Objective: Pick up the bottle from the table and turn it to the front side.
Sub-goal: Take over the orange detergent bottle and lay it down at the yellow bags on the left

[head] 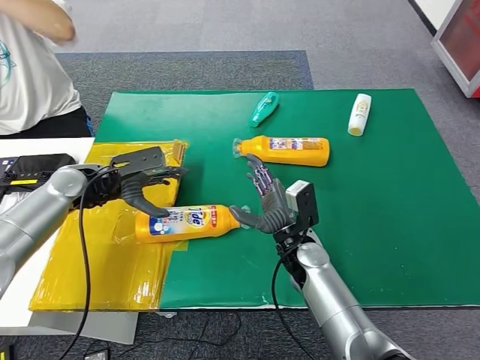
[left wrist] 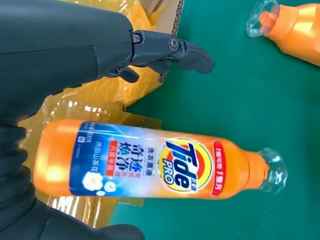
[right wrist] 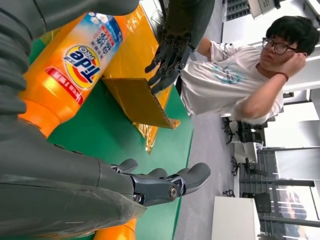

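Head view: left hand (head: 139,180) hovers over the base end of the Tide bottle (head: 187,223), fingers (head: 148,207) spread and curved downward, the thumb reaching to the bottle's far edge. Whether any finger actually touches it I cannot tell; nothing is clasped. Right hand (head: 266,201) sits just beside the clear cap end, fingers fanned wide and holding nothing, the thumb stretched toward the cap. The two hands bracket the bottle end to end, which reads as a stance for steadying or rolling it, or equally for letting go of it.

Bottle lies on its side, base over the yellow plastic sheet (head: 85,262), neck and cap out on the green mat (head: 396,210) that covers the counter. Left wrist view shows it well: orange body, blue-and-white label with the Tide Pro roundel, red strip near the shoulder, clear cap. That logo face points up toward the camera, so the front side looks to be showing already; this would fit a turn just completed, or a bottle that happened to lie front-up.

Farther out on the mat: a second orange bottle (head: 286,151) on its side, a teal bottle (head: 264,109), a white bottle (head: 359,114). A person (head: 34,67) in a white shirt sits past the counter's far left corner.
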{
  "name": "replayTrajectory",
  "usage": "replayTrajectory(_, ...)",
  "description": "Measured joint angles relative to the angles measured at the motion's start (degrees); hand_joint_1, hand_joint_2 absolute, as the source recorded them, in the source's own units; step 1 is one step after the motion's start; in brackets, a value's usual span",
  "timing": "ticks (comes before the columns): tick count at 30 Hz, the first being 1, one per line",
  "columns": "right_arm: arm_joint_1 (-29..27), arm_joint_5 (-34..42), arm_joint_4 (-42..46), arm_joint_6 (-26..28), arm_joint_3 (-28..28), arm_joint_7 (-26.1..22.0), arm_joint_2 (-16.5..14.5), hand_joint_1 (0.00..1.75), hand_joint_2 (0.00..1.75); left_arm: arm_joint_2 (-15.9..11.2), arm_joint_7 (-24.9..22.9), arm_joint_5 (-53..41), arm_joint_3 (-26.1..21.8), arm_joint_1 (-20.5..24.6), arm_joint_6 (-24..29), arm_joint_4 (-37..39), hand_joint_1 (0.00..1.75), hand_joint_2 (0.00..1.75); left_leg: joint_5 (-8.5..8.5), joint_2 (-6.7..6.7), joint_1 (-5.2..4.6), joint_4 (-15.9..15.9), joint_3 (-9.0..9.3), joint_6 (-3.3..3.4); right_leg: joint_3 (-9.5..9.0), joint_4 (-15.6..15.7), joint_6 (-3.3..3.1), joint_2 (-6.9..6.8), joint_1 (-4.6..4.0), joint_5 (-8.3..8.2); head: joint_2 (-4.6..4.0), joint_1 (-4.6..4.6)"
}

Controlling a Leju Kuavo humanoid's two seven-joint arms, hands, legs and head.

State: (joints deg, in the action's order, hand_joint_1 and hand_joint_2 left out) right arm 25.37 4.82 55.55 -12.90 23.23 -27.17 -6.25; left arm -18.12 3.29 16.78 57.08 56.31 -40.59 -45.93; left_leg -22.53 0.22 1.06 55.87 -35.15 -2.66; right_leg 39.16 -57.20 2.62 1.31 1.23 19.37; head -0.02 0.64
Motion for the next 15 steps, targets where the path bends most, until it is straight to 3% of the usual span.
replayTrajectory(15, 0.16, -0.05, -0.07, 0.0, 0.0, 0.17, 0.0, 0.0, 1.75, 0.33, 1.86, -0.59, 0.2, -0.26, 0.81, 0.48, 0.0, 1.75, 0.0, 0.0, 0.0, 0.0, 0.0, 0.0, 0.0, 0.0, 0.0, 0.0, 0.0, 0.0, 0.0, -0.01)
